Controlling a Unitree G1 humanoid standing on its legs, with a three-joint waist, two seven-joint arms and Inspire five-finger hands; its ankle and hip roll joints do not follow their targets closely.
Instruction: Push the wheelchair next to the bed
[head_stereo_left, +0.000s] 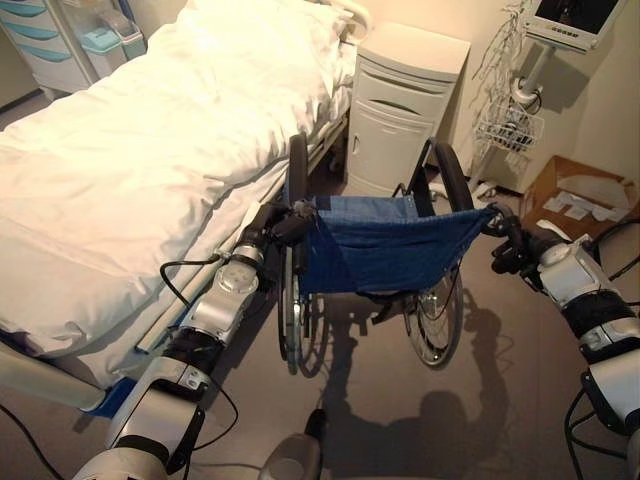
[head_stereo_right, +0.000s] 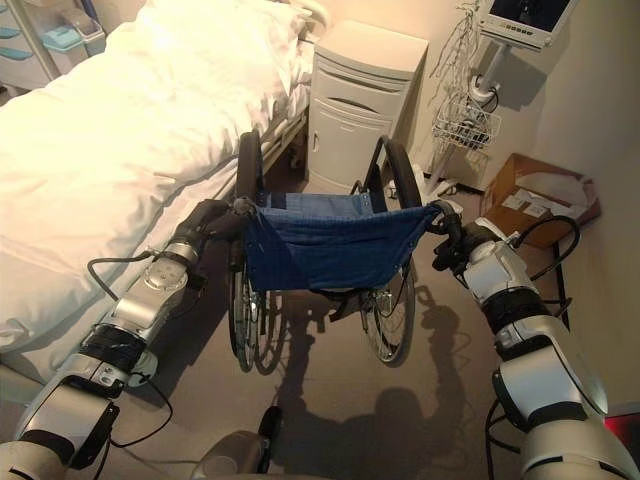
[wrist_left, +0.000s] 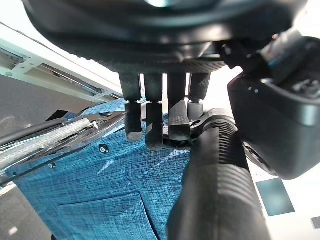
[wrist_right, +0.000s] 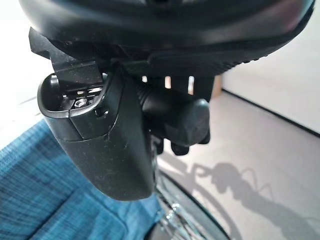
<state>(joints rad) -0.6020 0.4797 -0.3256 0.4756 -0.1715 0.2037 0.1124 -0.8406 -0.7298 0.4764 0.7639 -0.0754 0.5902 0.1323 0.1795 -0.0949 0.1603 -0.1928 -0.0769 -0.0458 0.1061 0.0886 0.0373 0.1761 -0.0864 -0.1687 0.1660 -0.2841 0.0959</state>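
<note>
The wheelchair (head_stereo_left: 385, 245) has a blue cloth back and black wheels. It stands on the grey floor with its left wheel close beside the white-covered bed (head_stereo_left: 130, 160), facing a bedside cabinet. My left hand (head_stereo_left: 277, 225) is on its left push handle (wrist_left: 215, 175), fingers (wrist_left: 152, 117) curled over the black ribbed grip and the thumb on the other side. My right hand (head_stereo_left: 508, 245) is shut on the right push handle (wrist_right: 185, 122), with the fingers wrapped behind the grip's end and the thumb (wrist_right: 107, 145) in front.
A white bedside cabinet (head_stereo_left: 400, 110) stands just ahead of the wheelchair at the bed's head. To its right are a stand with a wire basket (head_stereo_left: 510, 125) and an open cardboard box (head_stereo_left: 580, 195). A drawer cart (head_stereo_left: 50, 40) stands beyond the bed.
</note>
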